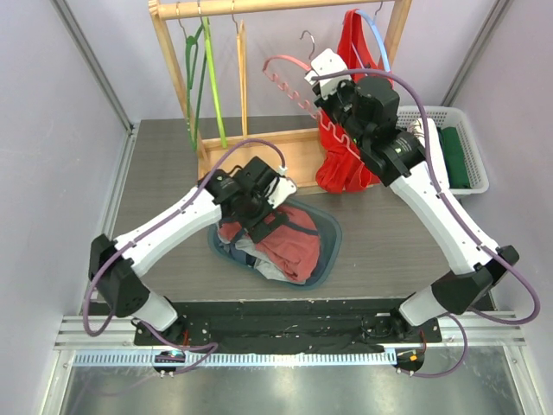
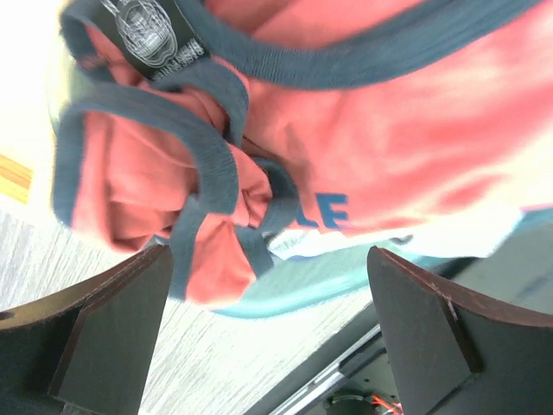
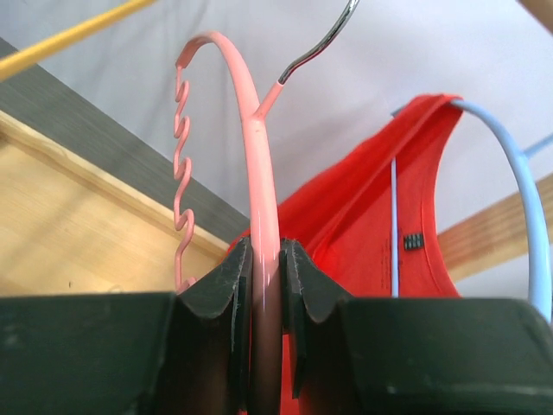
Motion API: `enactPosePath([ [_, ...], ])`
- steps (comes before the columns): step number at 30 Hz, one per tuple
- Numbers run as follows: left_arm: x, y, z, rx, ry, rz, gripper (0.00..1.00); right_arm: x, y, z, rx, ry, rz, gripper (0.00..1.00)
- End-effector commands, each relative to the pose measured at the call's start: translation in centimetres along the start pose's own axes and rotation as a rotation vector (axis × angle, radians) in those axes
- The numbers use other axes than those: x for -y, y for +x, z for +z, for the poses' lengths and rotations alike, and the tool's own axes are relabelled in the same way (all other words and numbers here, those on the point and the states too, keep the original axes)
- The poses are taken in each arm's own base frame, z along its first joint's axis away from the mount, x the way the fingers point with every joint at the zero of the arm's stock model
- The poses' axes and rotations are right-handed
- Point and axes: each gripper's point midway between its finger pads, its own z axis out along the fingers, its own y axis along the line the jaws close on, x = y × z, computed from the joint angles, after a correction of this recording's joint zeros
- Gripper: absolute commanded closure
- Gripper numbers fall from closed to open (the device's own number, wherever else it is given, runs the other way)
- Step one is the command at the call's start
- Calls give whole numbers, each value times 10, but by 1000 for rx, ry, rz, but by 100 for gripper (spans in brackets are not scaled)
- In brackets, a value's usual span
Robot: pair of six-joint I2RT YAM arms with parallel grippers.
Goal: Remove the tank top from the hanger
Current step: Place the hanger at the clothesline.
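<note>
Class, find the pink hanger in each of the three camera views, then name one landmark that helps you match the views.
Top external: pink hanger at upper centre, below the wooden rail, held by the right gripper.
Left wrist: not in it.
Right wrist: pink hanger at centre, rising from between the shut fingers.
Shared landmark: the red tank top, hanging just right of it in both views.

It looked like a robotics lab cell, not anyone's home. Plain pale panels [image 1: 52,173] on metal struts [image 1: 95,60] boxed in a grey counter [image 1: 164,164]. Two white arms [image 1: 164,229] trailing purple cables [image 1: 207,180] were bolted by a metal rail [image 1: 86,333] at its near edge. The props seemed staged: a small wooden rack [image 1: 168,60] behind the right claw [image 1: 316,76], which pinched a pink hanger [image 1: 278,60]; a laundry basket [image 1: 335,238] under the left claw [image 1: 275,197]; and a white crate [image 1: 473,130] off to the right claw's right.
</note>
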Motion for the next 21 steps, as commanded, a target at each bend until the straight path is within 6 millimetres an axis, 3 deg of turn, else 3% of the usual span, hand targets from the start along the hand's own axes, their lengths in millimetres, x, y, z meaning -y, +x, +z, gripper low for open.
enactPosePath([
  [1,18,-14,-66,140,101,-21,0,33,-63,0,194,75,23,99],
  [2,28,-22,-83,195,159,-17,0,35,-67,5,201,83,22,98],
  [7,46,-22,-114,236,272,9,0,41,-81,21,235,108,39,98],
  [8,49,-21,-115,235,285,14,0,44,-90,22,261,123,49,98],
  [13,52,-16,-123,276,292,45,0,44,-90,43,262,142,51,98],
  [21,54,-10,-126,285,302,72,0,52,-115,43,333,153,82,98],
])
